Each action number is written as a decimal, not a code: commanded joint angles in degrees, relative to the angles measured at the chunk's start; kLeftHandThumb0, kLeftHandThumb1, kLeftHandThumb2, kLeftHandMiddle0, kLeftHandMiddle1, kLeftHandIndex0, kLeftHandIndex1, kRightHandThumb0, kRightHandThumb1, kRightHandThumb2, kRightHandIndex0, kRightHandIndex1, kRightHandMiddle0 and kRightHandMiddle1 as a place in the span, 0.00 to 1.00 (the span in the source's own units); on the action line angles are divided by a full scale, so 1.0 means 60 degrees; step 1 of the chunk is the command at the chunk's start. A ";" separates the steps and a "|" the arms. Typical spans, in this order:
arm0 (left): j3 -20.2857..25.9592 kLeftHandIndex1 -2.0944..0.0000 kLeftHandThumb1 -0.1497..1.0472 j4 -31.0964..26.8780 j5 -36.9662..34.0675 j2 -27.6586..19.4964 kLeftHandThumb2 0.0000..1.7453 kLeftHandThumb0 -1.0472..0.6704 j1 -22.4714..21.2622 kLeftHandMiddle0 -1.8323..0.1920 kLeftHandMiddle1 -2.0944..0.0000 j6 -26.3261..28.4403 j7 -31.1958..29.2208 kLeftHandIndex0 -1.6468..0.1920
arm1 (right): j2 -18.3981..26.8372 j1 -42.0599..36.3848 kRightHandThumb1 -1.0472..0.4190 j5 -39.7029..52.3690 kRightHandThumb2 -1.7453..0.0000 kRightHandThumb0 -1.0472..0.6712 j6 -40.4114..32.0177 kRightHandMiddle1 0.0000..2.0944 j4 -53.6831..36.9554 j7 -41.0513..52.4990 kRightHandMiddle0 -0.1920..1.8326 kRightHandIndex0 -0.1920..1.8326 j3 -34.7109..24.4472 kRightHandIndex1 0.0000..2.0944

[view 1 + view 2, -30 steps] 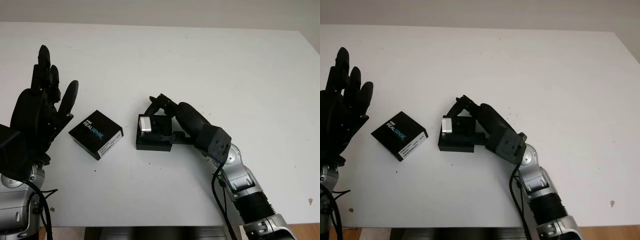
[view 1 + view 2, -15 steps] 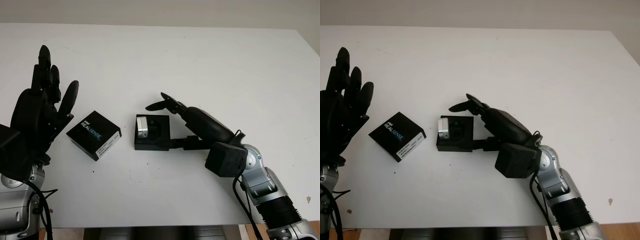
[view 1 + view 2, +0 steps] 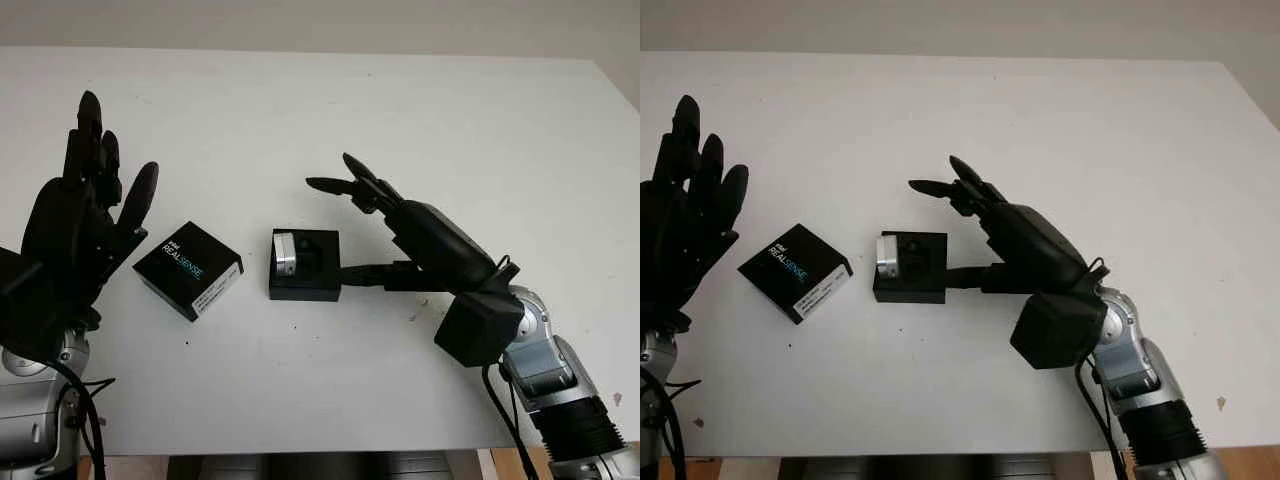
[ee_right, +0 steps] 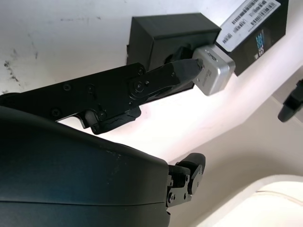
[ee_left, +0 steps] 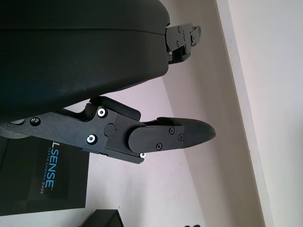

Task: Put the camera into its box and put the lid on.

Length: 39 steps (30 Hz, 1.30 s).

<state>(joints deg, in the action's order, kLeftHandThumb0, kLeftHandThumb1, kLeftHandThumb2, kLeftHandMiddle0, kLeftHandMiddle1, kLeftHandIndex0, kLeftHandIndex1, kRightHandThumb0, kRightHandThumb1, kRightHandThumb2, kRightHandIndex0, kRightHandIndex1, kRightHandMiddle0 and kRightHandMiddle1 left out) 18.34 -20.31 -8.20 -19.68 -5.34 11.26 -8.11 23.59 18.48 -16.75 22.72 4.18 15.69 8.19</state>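
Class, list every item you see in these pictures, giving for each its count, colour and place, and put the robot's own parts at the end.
Table: one, white, under everything.
Box: one, black, open, near the table's middle.
Camera: one, silver, in the box at the end nearer the lid, sticking up above its rim.
Lid: one, black with white and blue lettering, on the table beside the box, on the left robot hand's side.
Left robot hand: one, black, open, raised beside the lid.
Right robot hand: one, black, open, beside the box.
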 commanded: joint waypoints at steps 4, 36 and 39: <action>-0.0021 1.00 1.00 -0.0036 0.0035 -0.0027 0.24 0.29 0.0024 0.99 0.97 -0.0052 -0.0017 1.00 | 0.0042 0.0328 0.04 -0.0089 0.97 0.26 0.0278 0.25 -0.0248 -0.0098 0.14 0.09 -0.0059 0.05; -0.0401 1.00 1.00 0.0214 0.0256 0.0191 0.26 0.28 0.0006 0.99 0.97 -0.0369 0.0194 1.00 | 0.1079 0.3363 0.01 -0.4588 0.97 0.06 -0.1389 0.21 -0.2700 0.2895 0.18 0.13 0.1603 0.03; -0.0463 1.00 1.00 0.0194 0.0344 0.0242 0.26 0.28 -0.0003 0.99 0.97 -0.0351 0.0269 1.00 | 0.1001 0.3154 0.01 -0.4596 0.97 0.07 -0.1619 0.20 -0.2802 0.2976 0.19 0.13 0.1653 0.03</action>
<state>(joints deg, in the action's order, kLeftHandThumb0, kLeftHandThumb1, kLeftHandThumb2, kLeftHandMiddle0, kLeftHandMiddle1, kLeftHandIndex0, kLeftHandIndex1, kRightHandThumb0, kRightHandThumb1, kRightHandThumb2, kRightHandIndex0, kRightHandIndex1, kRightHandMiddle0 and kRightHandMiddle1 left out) 15.87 -19.01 -6.48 -18.67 -5.36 9.66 -6.87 29.82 38.36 -44.20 13.58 -11.36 33.40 17.71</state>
